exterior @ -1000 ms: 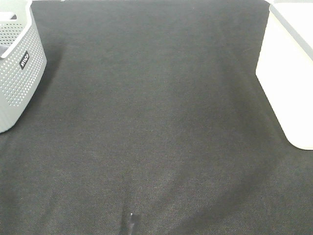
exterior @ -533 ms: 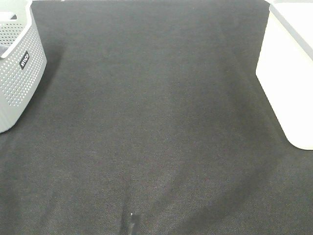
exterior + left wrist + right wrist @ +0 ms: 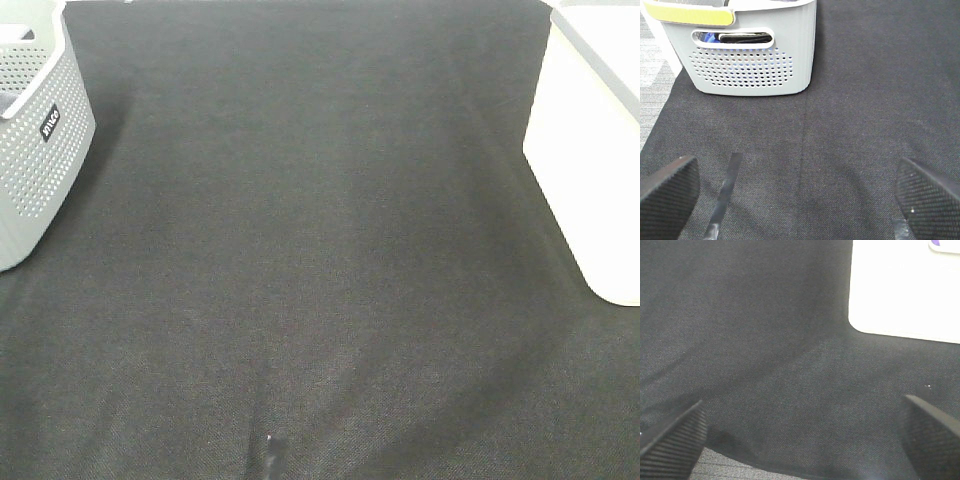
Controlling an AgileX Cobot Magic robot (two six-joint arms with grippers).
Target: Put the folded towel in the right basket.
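Observation:
No folded towel lies in the open in any view. The right basket is white and solid-walled at the right edge of the dark cloth; it also shows in the right wrist view. The grey perforated left basket stands at the far left. In the left wrist view dark and blue fabric shows through its handle slot. My left gripper is open and empty above the cloth, facing the grey basket. My right gripper is open and empty near the white basket. Neither gripper shows in the high view.
A dark cloth covers the table, with a long crease running from the grey basket. The cloth's edge and grey floor show in the left wrist view. A small purple patch sits on the white basket.

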